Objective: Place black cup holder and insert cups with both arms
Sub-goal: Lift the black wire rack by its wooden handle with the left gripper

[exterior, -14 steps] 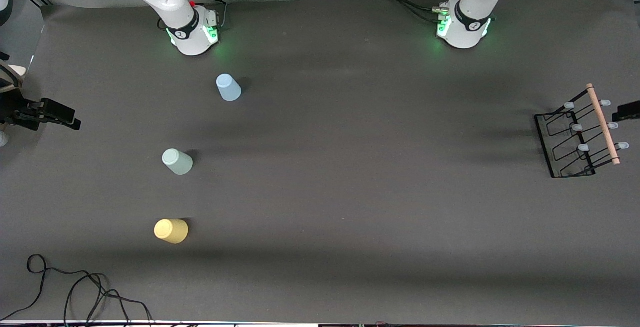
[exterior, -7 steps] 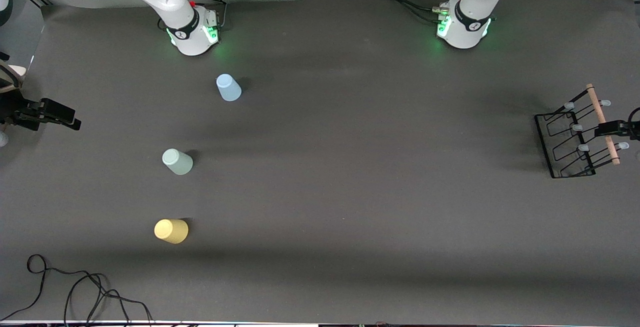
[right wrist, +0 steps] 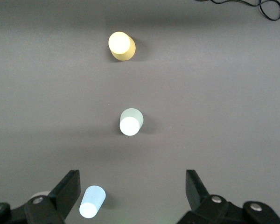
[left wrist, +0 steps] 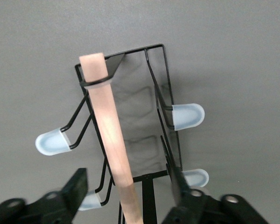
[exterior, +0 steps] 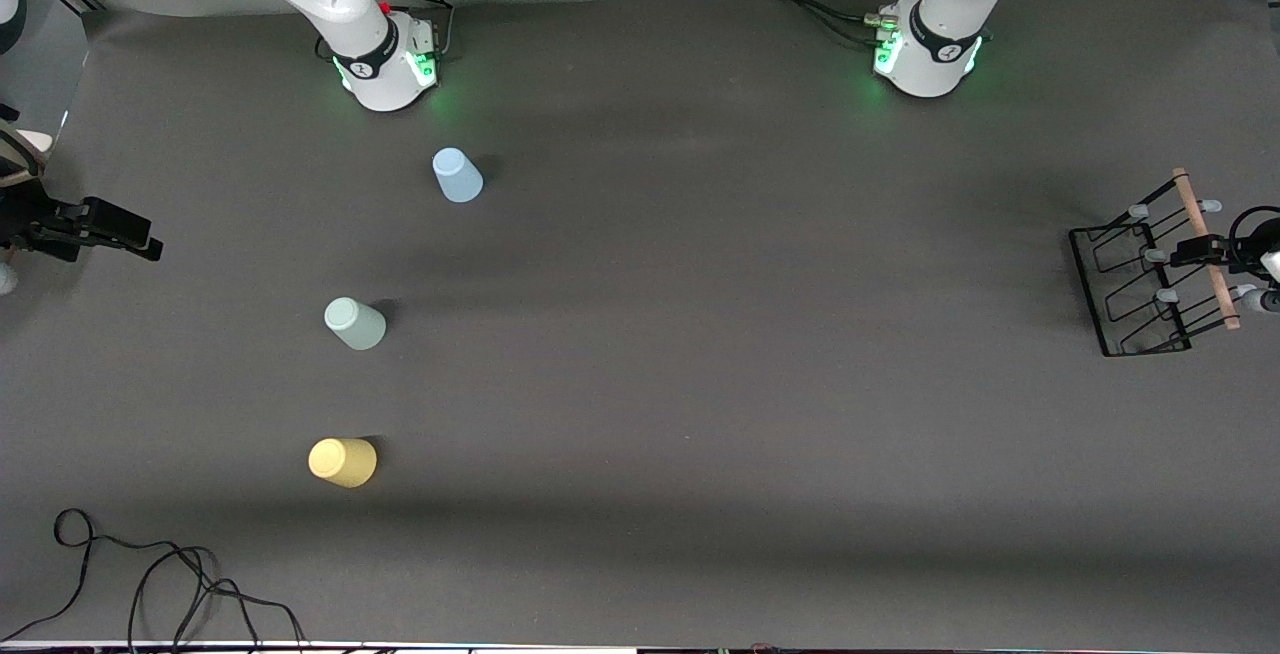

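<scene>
The black cup holder (exterior: 1140,279) stands at the left arm's end of the table, its wooden rod handle (exterior: 1205,244) on top. My left gripper (exterior: 1212,252) is open over the handle. In the left wrist view the rod (left wrist: 109,135) runs between the two fingers of my left gripper (left wrist: 127,186), with a gap on each side. The blue cup (exterior: 457,176), green cup (exterior: 354,323) and yellow cup (exterior: 343,461) stand upside down toward the right arm's end. My right gripper (exterior: 130,234) waits open and empty, high up. Its view shows the right gripper (right wrist: 133,191) and the blue (right wrist: 92,202), green (right wrist: 130,122) and yellow (right wrist: 121,45) cups.
A loose black cable (exterior: 150,584) lies at the table's near corner at the right arm's end, also seen in the right wrist view (right wrist: 252,7). The holder stands close to the table's edge. A wide stretch of dark mat (exterior: 720,334) lies between the cups and the holder.
My left gripper has come in from the table's end and now straddles the holder's wooden handle. The right arm, the cups and the holder have not moved.
</scene>
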